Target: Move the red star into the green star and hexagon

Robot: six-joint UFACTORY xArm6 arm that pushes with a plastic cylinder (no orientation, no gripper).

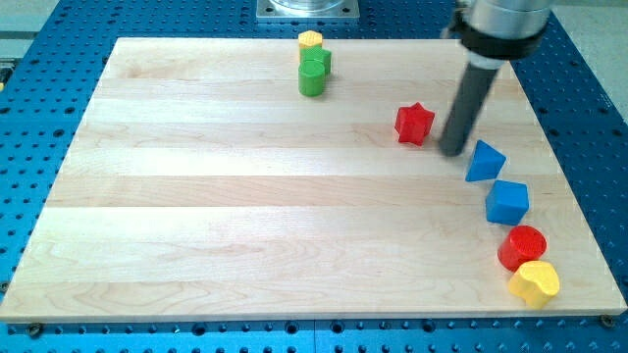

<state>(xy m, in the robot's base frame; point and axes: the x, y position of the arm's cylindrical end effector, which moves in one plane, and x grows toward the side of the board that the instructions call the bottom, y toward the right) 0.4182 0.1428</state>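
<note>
My tip [452, 149] just at 3 o'clock of red star [414, 124], small gap, placed to shove it twd green star [313, 75] + hexagon [310, 41] at 10 o'clock. No fingers on rig.

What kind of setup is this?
Likely a robotics lab bench: a wooden board on a blue perforated table, small coloured blocks such as the red star, and my tip just to its right.
</note>
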